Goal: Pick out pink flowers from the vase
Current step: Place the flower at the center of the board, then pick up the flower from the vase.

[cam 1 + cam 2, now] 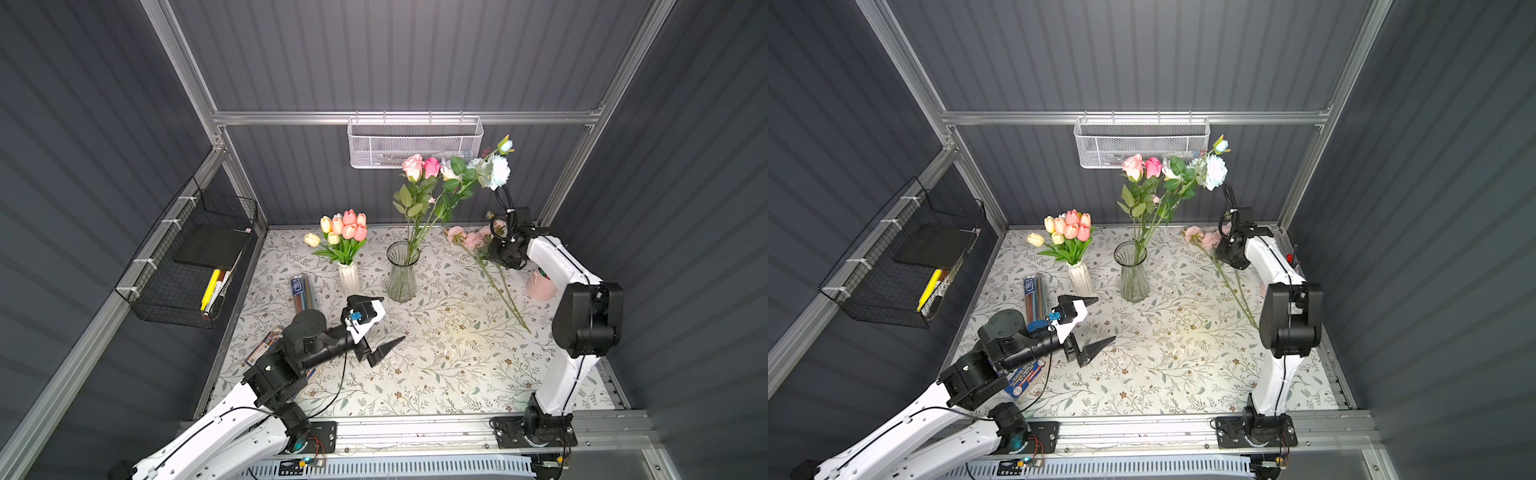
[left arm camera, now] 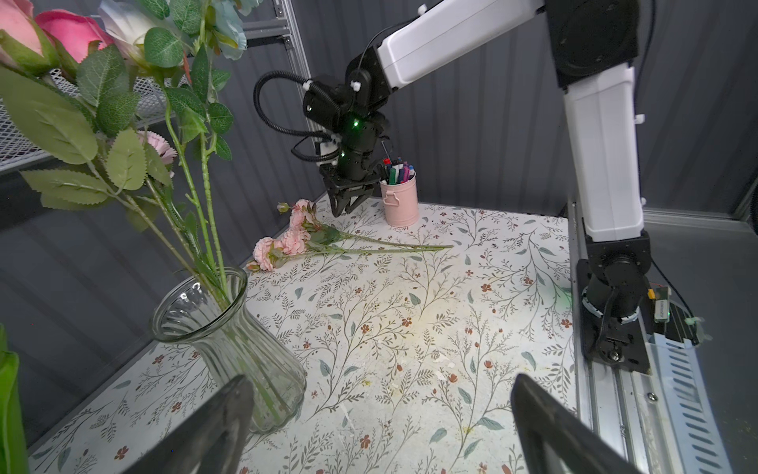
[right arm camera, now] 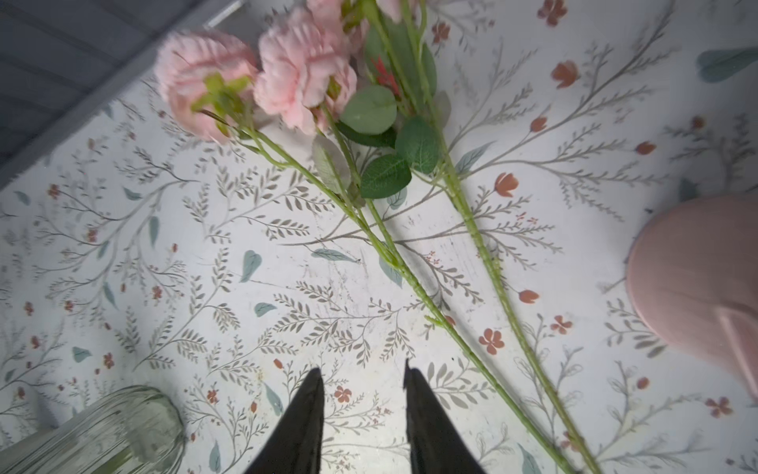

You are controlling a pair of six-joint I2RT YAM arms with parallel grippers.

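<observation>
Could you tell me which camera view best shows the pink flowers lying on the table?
The left wrist view: the pink flowers lie whole, bloom to stem end. The right wrist view crops them; in both top views the right arm hides some blooms.

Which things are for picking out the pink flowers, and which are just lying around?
For the job: glass vase, pink roses, pink peonies, right gripper.
Lying about: pink tulips, pen cup, tube of pencils, white wall basket.
</observation>
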